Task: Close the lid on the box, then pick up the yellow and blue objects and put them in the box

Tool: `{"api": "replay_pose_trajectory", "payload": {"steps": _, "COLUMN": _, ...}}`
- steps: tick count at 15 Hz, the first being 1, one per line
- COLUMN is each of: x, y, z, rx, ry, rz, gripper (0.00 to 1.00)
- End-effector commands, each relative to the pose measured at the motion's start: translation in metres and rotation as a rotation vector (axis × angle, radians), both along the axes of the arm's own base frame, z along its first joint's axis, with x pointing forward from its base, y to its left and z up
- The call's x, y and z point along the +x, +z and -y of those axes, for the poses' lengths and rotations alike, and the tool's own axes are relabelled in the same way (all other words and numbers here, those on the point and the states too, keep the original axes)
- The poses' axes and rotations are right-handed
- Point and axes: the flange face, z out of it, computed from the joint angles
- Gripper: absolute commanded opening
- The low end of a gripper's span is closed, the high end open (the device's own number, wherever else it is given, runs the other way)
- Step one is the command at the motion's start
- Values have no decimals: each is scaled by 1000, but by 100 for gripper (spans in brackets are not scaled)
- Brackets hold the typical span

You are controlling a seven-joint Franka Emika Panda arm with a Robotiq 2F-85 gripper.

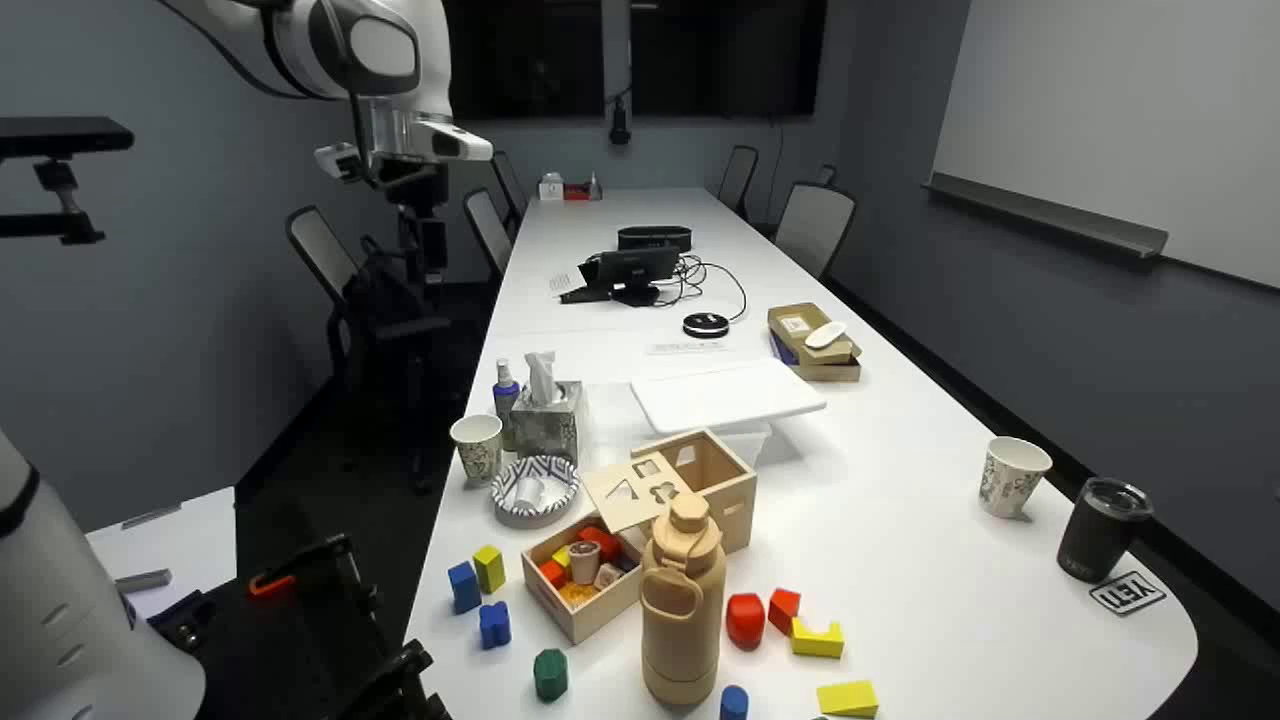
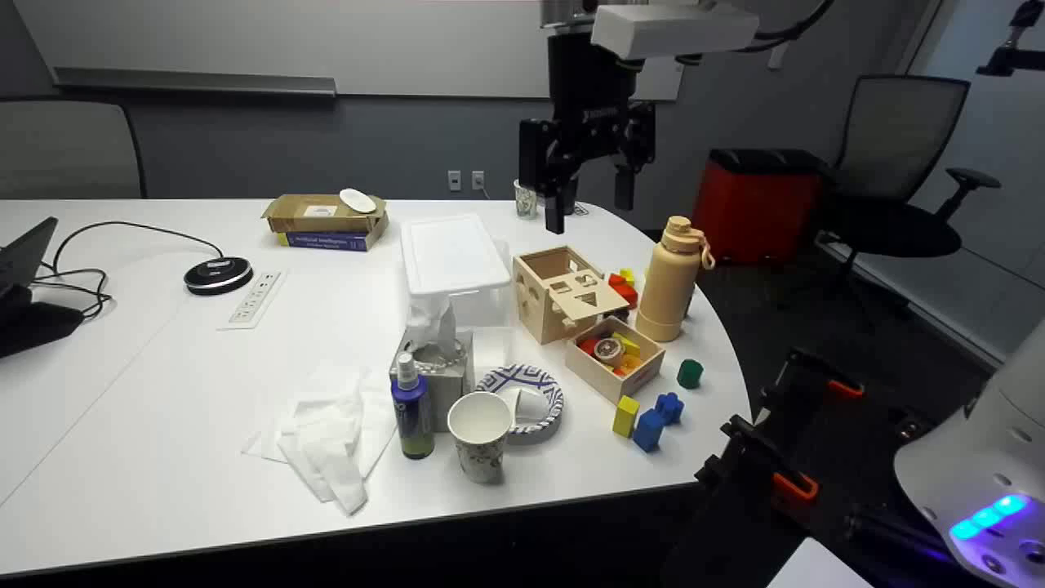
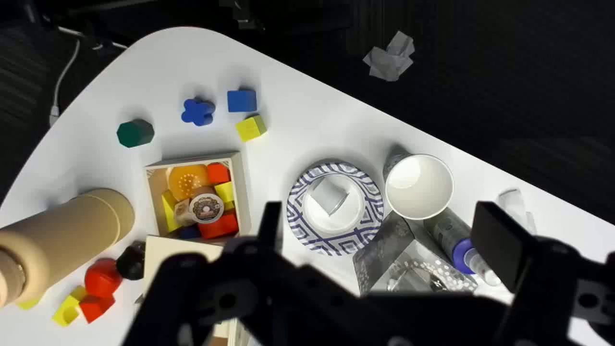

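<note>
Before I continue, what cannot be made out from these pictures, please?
Floor of the box: hidden by its walls in both exterior views, mostly by the end effector in the wrist view.
Blue cylinder: cut by the bottom edge in an exterior view.
Beige bottle cap: cut by the left edge in the wrist view.
Print on the round pod: too small in the wrist view.

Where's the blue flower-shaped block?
Upper left of the wrist view, the blue flower-shaped block sits on the table between the green block and the cube-like blue block.
</note>
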Motion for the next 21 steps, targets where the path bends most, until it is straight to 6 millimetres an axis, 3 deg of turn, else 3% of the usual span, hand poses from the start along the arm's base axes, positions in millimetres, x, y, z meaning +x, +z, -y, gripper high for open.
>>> {"api": "replay_pose_trajectory", "payload": {"steps": 1, "x": 0, "y": 0, "z": 0, "rx": 0, "ry": 0, "rz": 0, "gripper": 100}}
{"api": "replay_pose_trajectory", "payload": {"steps": 4, "x": 2, "y": -3, "z": 3, "rx": -3, "ry": -5, "rz": -6, "gripper": 100}}
{"api": "replay_pose_trajectory", "payload": {"steps": 7, "x": 24, "y": -22, "z": 36, "rx": -7, "ry": -94, "rz": 49, "gripper": 100}}
{"api": "replay_pose_trajectory", "payload": {"steps": 11, "x": 69, "y": -82, "z": 114, "rx": -2, "ry": -268, "rz": 182, "gripper": 100}}
{"api": "replay_pose_trajectory", "payload": {"steps": 14, "x": 86, "y": -142, "z": 168, "rx": -41, "ry": -345, "rz": 138, "gripper": 100}}
{"api": "replay_pose_trajectory", "payload": {"steps": 17, "x": 77, "y": -194, "z": 191, "rx": -90, "ry": -375, "rz": -5, "gripper": 100}}
{"api": "replay_pose_trajectory", "payload": {"steps": 21, "x": 58, "y": -239, "z": 197, "rx": -141, "ry": -380, "rz": -163, "gripper": 100}}
